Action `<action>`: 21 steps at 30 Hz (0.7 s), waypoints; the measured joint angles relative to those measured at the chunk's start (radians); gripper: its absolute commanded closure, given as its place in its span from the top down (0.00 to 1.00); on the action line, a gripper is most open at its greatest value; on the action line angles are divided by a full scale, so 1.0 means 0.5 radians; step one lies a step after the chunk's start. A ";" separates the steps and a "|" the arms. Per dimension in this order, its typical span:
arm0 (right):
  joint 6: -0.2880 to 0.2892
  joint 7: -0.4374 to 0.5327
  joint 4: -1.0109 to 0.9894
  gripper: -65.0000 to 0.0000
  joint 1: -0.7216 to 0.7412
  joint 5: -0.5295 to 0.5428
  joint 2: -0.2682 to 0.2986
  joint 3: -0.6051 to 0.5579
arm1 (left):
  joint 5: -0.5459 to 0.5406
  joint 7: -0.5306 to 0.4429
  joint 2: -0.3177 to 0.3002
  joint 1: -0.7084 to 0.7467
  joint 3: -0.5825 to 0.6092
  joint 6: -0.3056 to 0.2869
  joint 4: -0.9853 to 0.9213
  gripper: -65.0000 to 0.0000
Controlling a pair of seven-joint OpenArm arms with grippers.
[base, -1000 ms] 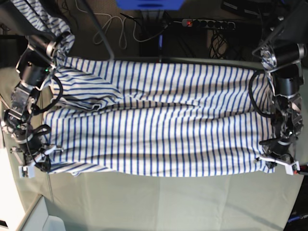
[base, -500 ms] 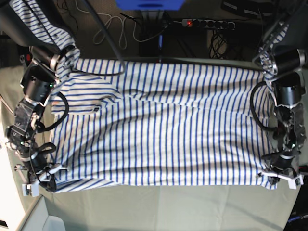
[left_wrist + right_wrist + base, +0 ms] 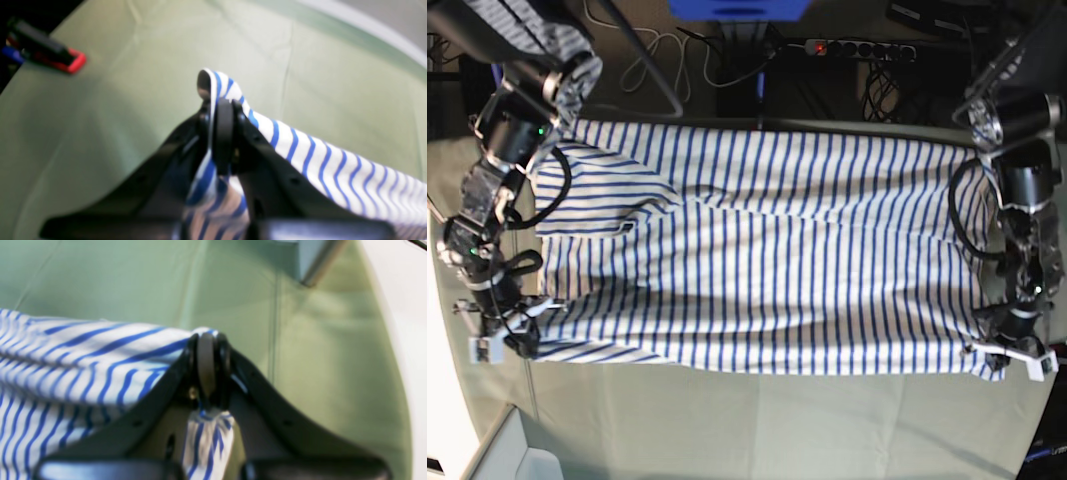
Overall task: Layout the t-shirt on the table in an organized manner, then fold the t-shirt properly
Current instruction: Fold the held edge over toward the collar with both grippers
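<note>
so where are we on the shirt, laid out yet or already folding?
Layout is mostly done: the t-shirt lies spread across the table, though one sleeve area at the base view's left is bunched. In hand: the left hand and right hand each pinch a near corner of the fabric. No fold shows yet; all folding is left.

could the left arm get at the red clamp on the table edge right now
Probably not as things stand. The left gripper is shut on a corner of the t-shirt, so it would have to let go first. The red clamp lies off to the side with bare table between.
</note>
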 measured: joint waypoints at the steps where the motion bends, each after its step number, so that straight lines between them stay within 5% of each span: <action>1: 0.001 0.005 0.053 0.00 -0.036 0.063 0.000 -0.003 | -0.005 -0.001 0.002 0.043 -0.001 0.001 0.064 0.00; 6: 0.001 -0.011 0.248 0.00 -0.233 0.172 -0.001 -0.011 | -0.029 -0.018 0.011 0.259 -0.007 -0.006 0.454 0.00; 12: -0.001 -0.016 0.297 0.00 -0.474 0.321 -0.001 0.002 | -0.432 0.000 -0.002 0.597 -0.004 0.008 0.706 0.00; 21: 0.001 0.003 0.490 0.00 -0.813 0.476 0.000 0.002 | -0.723 -0.004 0.019 1.044 -0.172 0.006 1.023 0.00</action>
